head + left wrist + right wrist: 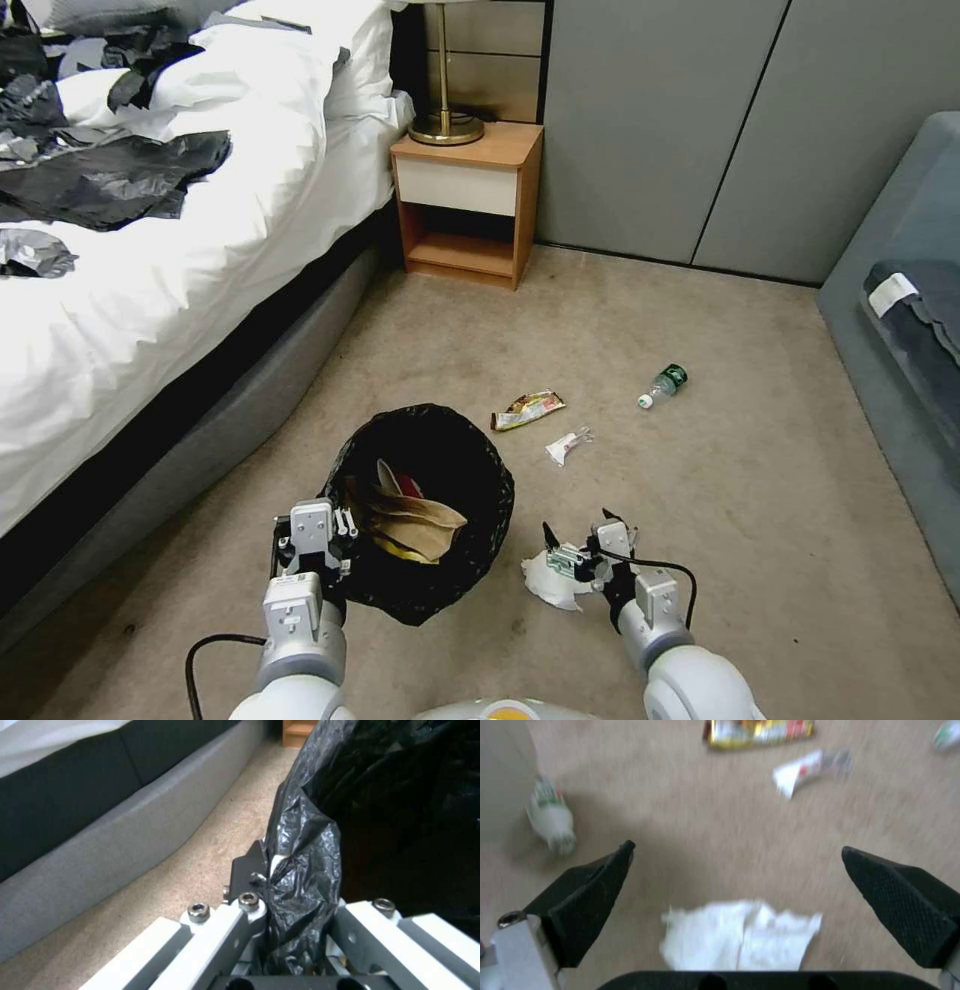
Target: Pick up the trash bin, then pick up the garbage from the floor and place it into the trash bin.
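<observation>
- The trash bin (425, 505), lined with crinkled black plastic, stood on beige carpet beside the bed (150, 280), brown paper inside.
- The left gripper (318, 545) pinched the liner's rim.
- The right gripper (580, 535) hung spread wide above a crumpled white tissue (548, 582).

Item count, floor area
One trash bin (425, 505); two bottles (663, 385); two wrappers (527, 408); one crumpled tissue (550, 580).

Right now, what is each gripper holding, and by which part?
Left gripper grips the trash bin by its bag-lined rim. Right gripper is open above a white tissue, holding nothing.
</observation>
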